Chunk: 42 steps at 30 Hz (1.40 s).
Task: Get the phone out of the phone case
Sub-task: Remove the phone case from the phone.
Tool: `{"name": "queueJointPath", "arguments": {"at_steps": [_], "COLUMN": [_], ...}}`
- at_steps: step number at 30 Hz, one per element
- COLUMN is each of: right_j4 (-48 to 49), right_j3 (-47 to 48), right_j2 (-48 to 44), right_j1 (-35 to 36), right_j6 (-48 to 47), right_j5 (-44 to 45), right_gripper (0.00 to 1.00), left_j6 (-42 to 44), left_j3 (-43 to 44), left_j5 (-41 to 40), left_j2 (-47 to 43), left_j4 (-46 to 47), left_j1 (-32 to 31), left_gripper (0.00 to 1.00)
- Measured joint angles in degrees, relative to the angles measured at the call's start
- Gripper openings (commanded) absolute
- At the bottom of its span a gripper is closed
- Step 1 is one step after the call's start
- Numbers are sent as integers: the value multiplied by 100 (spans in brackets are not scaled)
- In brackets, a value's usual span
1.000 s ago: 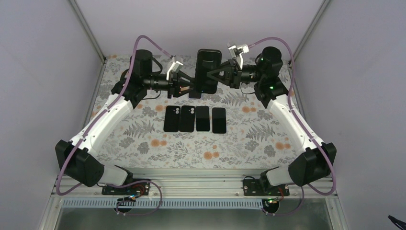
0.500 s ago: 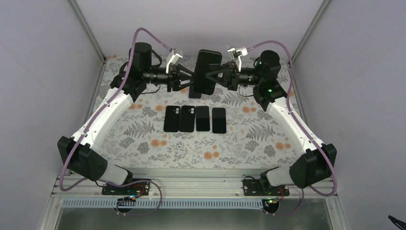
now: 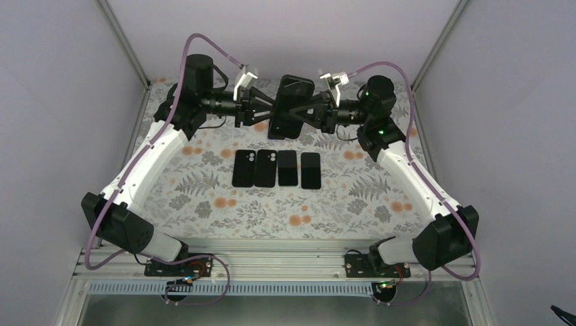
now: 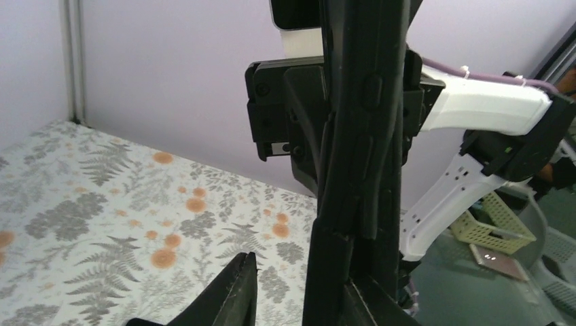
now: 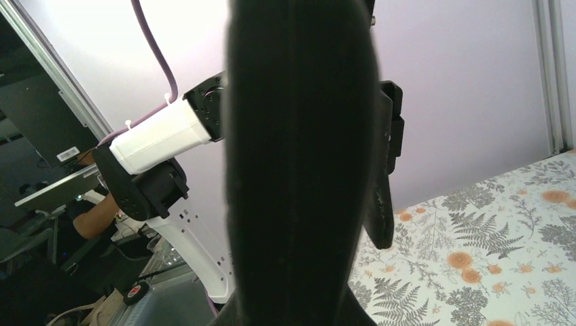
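Left arm [image 3: 146, 166]: white links; rises from the near-left base and reaches to the far ctr, w/ a purple cable looping over its far joint.
Cloth [image 3: 204, 197]: fern and orange-flower print, covers the table top.
Left gripper [image 3: 266, 113]: points right, at the left edge of the cased phone, well above the cloth. Jaws part-way apart. In its wrist view one finger [image 4: 234, 295] stands off the case, w/ cloth showing in the gap. Whether the other finger touches the case cannot be told.
Row of four dark handsets [image 3: 276, 169]: flat on the cloth at table ctr, side by side, long edges almost touching. The left two show small lens marks at their far ends.
Cased phone [image 3: 297, 88]: black, aloft at far ctr btwn the two grippers, beyond the row, tilted w/ its far end to the right. Edge-on in the left wrist view, side buttons visible. A dark slab down the middle of the right wrist view.
Right gripper [image 3: 309, 110]: points left, jaws together, clamped on the right side of the cased phone.
Right arm [image 3: 407, 173]: mirrors the left arm from the near-right base; green light near its far joint.
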Motion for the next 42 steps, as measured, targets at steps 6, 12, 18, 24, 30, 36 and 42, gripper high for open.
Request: {"name": "queueJointPath", "arguments": {"at_steps": [6,12,18,24,30,36,42], "right_j4": [-192,-625,-999,-1093,-1172,-1257,-1209], "right_j3": [57,177,271,293,376,463,448], "right_j2": [0,7,28,33,90,175,212], "right_j1": [7,4,-42,-199,-267,-319,-348], "right_j6": [-129,-247,-254,-219,-181,-149,-118], "right_j5": [-42,-166,-590,-595,-549,-369,-343], "right_gripper": [4,39,41,36,22,4,4], "left_j6": [-7,-26,-203,-348,-376,-433,-468], "left_j3": [2,-212,-476,-643,-713,-811,-817], "left_j5": [245,310,280,280,258,216,168], "left_j2": [-2,-101,-188,-205,-208,-243,-258], "left_j4": [9,164,575,793,946,1025,1027], "left_j1": [-57,-26,118,175,181,168,155], "left_gripper": [3,2,2,3,2,2,18]}}
